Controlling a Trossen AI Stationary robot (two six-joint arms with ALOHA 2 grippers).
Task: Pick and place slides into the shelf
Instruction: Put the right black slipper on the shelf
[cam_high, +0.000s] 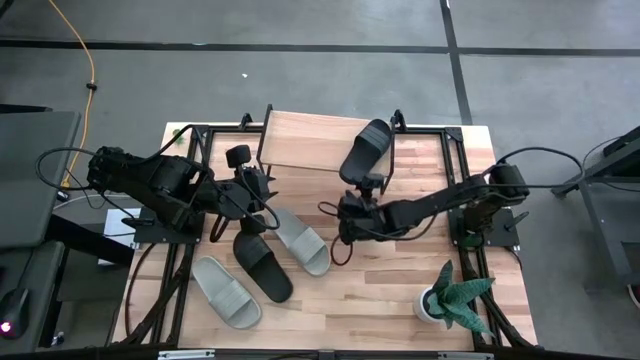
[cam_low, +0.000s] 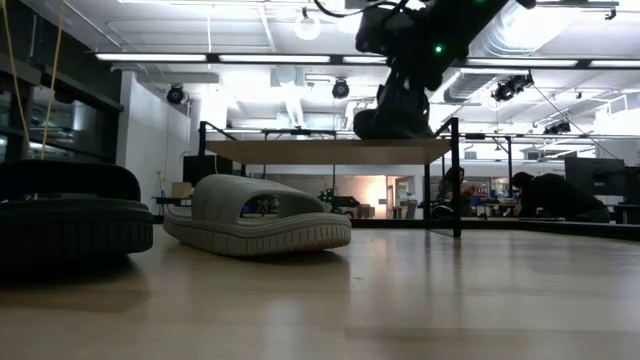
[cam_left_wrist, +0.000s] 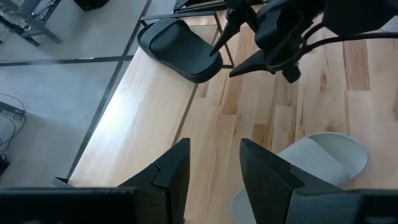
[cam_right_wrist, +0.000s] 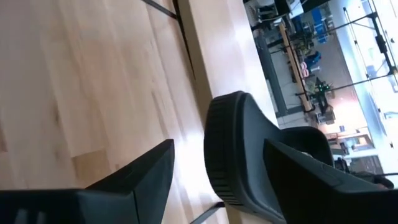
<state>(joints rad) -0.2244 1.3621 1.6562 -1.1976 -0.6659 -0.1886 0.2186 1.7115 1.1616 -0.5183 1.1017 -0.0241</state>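
Sandal number one, a black slide (cam_high: 366, 146), lay on the shelf (cam_high: 305, 142) at its right end, its long axis slanting from the shelf's far right corner toward the near edge, where one end seemed to overhang. We saw nothing else on the shelf; the board to the left of that slide was bare wood. The right gripper (cam_high: 366, 186) stood just at the shelf's near edge beside the slide, its fingers (cam_right_wrist: 140, 177) spread wide on either side of the slide's end, and we could not tell whether they touched it. The left gripper (cam_high: 240, 160) hung near the shelf's left end, its fingers (cam_left_wrist: 174, 171) partly apart and holding nothing. Three slides lay on the table (cam_high: 380, 290) in front: a grey-green one (cam_high: 300, 240), a black one (cam_high: 262, 265) and another grey-green one (cam_high: 226, 291), all angled alike. Open tabletop stretched right of them toward a potted plant (cam_high: 452, 296).
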